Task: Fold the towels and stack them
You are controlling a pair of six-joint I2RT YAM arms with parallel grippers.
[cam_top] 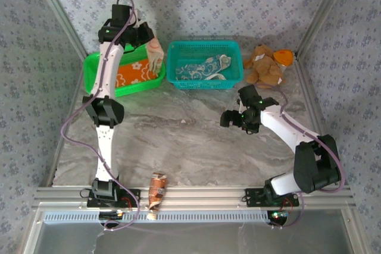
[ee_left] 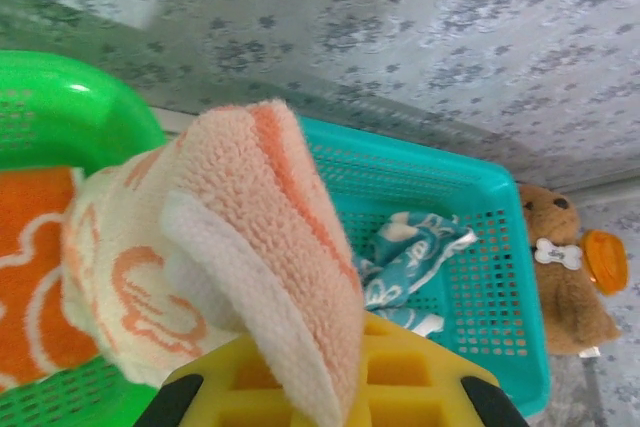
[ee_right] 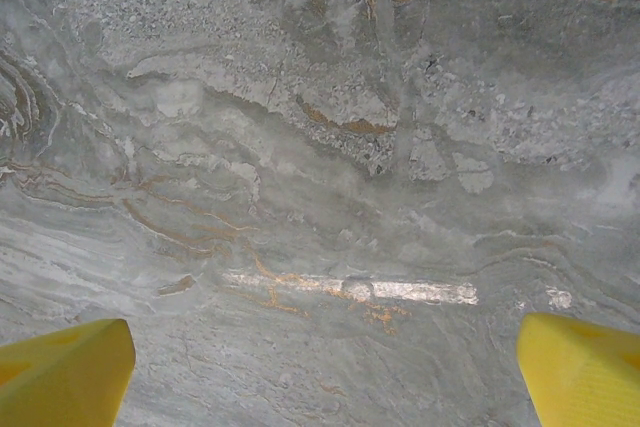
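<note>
— Three towels noted. Where is each one?

— Peach towel (cam_top: 156,56): hanging from the left claw (cam_top: 150,40), in the air over the right end of the green basket (cam_top: 95,63), just beside the teal basket (cam_top: 202,44). Orange towel (cam_top: 134,74): lying in the green basket. Teal towel (cam_top: 205,68): inside the teal basket.

— Condition of the peach one?

— Thick looped pile, pale peach, with orange animal outlines and a cream-white edge. It is bunched and doubled over on itself. A darker orange stripe runs along the raised fold. In the left wrist view it drapes over a yellow finger (ee_left: 400,377).

— And the other two?

— Orange: bright, with a white cartoon shape, spread fairly flat across the basket floor. Teal: white markings, a rumpled heap, not folded.

— State of the claws?

— Left: clamped tight on the peach towel. Right claw (cam_top: 229,118): spread wide, with only the grey veined table (cam_top: 178,141) showing between its yellow fingers (ee_right: 65,372). It hangs over the bare surface in front of the teal basket, apart from both baskets.

— Anything else on the table?

— One brown teddy bear (cam_top: 265,66), just right of the teal basket.
</note>
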